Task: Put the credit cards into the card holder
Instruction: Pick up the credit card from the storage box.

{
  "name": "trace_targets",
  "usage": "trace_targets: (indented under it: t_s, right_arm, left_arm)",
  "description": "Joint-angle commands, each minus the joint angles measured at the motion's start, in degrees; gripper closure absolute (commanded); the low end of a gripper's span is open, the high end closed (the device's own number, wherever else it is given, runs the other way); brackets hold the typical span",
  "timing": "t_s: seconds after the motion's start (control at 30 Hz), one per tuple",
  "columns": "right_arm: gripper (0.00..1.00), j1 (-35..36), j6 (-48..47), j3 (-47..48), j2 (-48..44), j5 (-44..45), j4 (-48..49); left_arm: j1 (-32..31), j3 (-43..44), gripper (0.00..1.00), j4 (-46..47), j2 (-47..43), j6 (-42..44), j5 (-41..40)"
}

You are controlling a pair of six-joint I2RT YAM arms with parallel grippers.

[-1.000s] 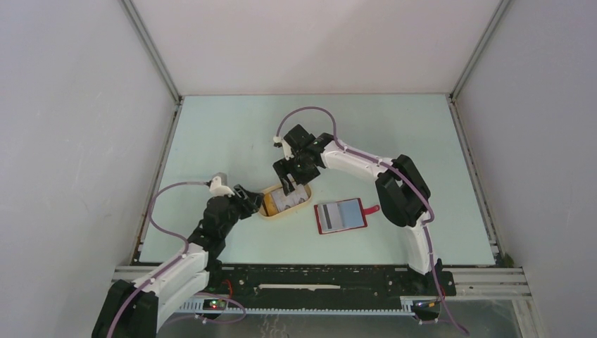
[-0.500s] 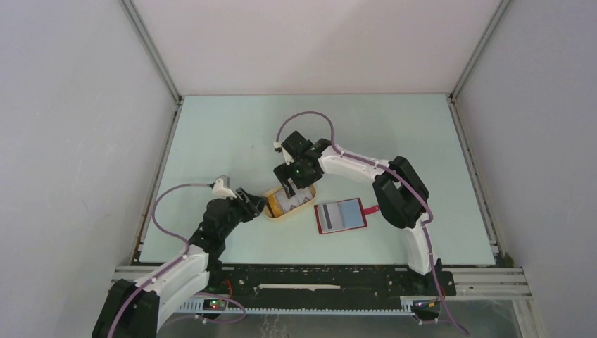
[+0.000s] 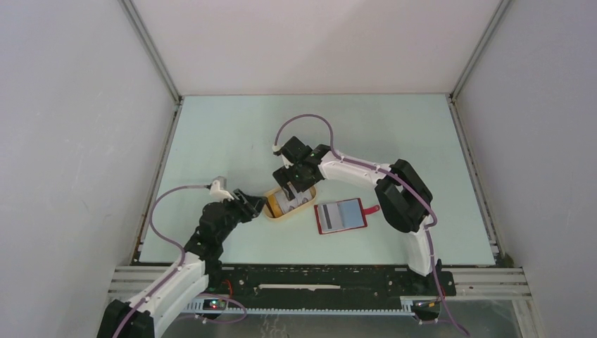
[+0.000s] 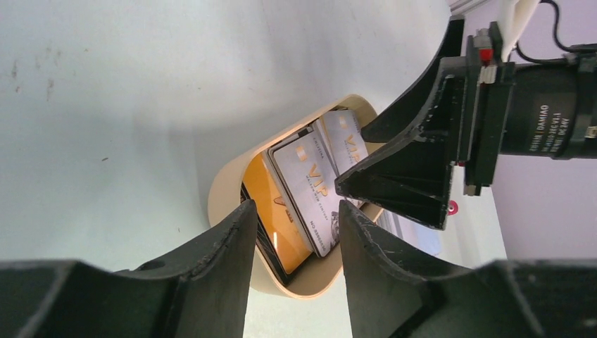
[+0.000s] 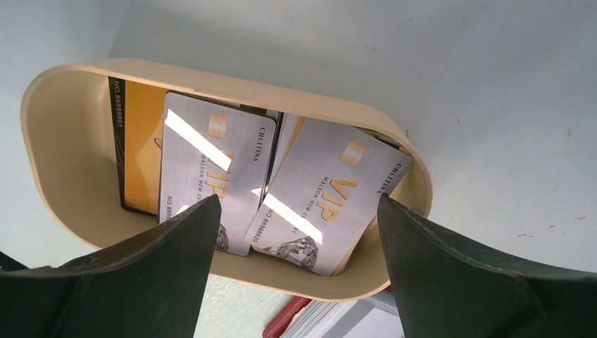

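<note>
The beige oval tray [image 3: 285, 217] stands on the tabletop [image 3: 232, 134], nearer to the front edge than to the back edge and a little left of the middle. All the credit cards [image 5: 324, 197] lie inside it, overlapping each other. Two silvery ones with gold "VIP" letters are on top. An orange-gold card [image 5: 141, 141] with a dark edge lies under them at one end of the tray.

The card holder [image 3: 340, 216] lies open and flat just to the right of the tray, close to it but not touching. Its grey inner side faces up. Its red snap tab [image 3: 372, 208] points toward the right edge of the tabletop.

The right gripper [image 5: 297, 204] hangs directly over the tray with its fingers spread wide, one on each side of the cards. It holds nothing.

The left gripper [image 4: 297, 211] is at the left end of the tray, raised above the tabletop. Its fingers are about half spread. I cannot tell if they press on the tray wall or not.
</note>
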Motion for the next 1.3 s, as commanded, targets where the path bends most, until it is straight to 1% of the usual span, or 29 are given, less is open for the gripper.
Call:
trace_targets:
  t_s: [0.0,0.13,0.33,0.47,0.7,0.83,1.03,1.17,1.27]
  right_arm:
    - [0.10,0.28,0.63,-0.22,-2.62,1.39,1.62]
    - [0.14,0.02,0.88,-0.21,-2.49,1.39,1.78]
    - [0.27,-0.07,0.48,-0.24,-3.76,3.33,2.39]
    - [0.27,0.04,-0.21,0.13,-4.44,4.24,2.41]
    - [0.21,0.07,0.01,-0.60,-3.67,5.54,2.76]
    - [0.19,0.01,0.65,-0.57,-2.51,5.91,2.90]
    - [0.20,-0.13,1.36,-0.74,-1.61,5.83,3.03]
    - [0.22,-0.20,1.61,-0.65,-0.77,5.11,2.94]
    - [0.22,-0.57,2.19,-0.49,-0.26,3.99,2.88]
  left_arm:
    - [-0.10,0.36,0.48,-4.20,-4.24,0.89,-0.32]
    - [-0.10,0.69,0.48,-5.05,-6.39,0.87,0.87]
    - [-0.82,1.10,0.48,-2.72,-6.58,0.10,2.92]
    - [-2.24,1.42,0.48,-1.21,-5.72,-0.12,2.74]
    - [-5.82,1.89,0.48,1.25,-3.86,-0.08,0.53]
    - [-6.91,1.80,0.48,2.27,-3.04,-0.03,-0.28]
    - [-7.60,1.72,0.48,3.81,-1.25,0.23,-0.34]
    - [-8.17,1.70,0.48,5.09,-0.11,0.14,-0.42]
    - [-8.43,1.70,0.48,5.38,0.24,0.14,-0.58]
